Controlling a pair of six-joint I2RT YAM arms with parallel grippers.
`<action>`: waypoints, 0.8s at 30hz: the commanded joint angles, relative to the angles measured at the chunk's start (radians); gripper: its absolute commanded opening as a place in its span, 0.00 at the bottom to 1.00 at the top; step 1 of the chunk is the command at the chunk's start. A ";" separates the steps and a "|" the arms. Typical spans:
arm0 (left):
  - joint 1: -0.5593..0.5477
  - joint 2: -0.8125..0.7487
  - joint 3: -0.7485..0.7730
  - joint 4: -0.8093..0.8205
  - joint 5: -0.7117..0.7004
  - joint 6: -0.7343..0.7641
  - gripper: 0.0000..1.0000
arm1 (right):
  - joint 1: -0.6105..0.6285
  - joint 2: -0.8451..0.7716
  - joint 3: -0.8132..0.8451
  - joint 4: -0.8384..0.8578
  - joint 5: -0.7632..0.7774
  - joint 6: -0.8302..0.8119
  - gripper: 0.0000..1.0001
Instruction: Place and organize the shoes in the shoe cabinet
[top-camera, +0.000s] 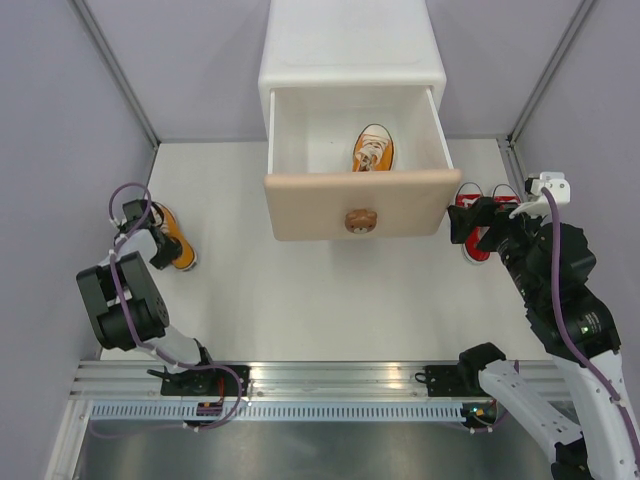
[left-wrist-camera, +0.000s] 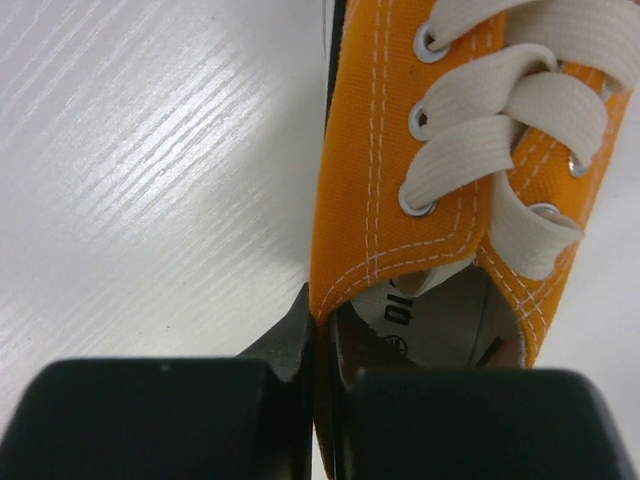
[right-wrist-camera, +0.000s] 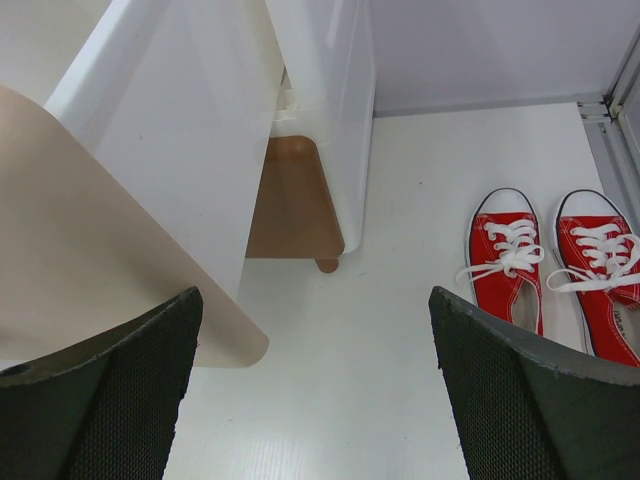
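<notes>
Drawer (top-camera: 310, 205) holds one orange shoe (top-camera: 373, 148); left claw (left-wrist-camera: 318, 330) pinches its twin (left-wrist-camera: 400, 150) at nine o'clock, right claw (right-wrist-camera: 313, 330) wide, red pair (right-wrist-camera: 505, 270) waiting.

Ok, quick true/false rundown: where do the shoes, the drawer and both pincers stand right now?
1. The upper drawer is open with one orange shoe inside. True.
2. The left pincer is open and empty. False: it is shut on the collar of the other orange shoe, outside the cabinet.
3. The red pair sits side by side on the table, to the right of the cabinet. True.
4. The right pincer holds a red shoe. False: it is open and empty, near the red pair but not touching it.
</notes>
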 joint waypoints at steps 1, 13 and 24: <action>-0.015 -0.072 0.017 0.053 0.039 0.026 0.02 | 0.006 0.011 -0.004 0.041 -0.021 0.005 0.98; -0.055 -0.296 0.087 -0.036 0.081 0.003 0.02 | 0.007 0.011 0.009 0.034 -0.024 0.010 0.98; -0.199 -0.451 0.287 -0.196 0.049 -0.016 0.02 | 0.007 0.004 0.046 0.011 -0.030 0.016 0.98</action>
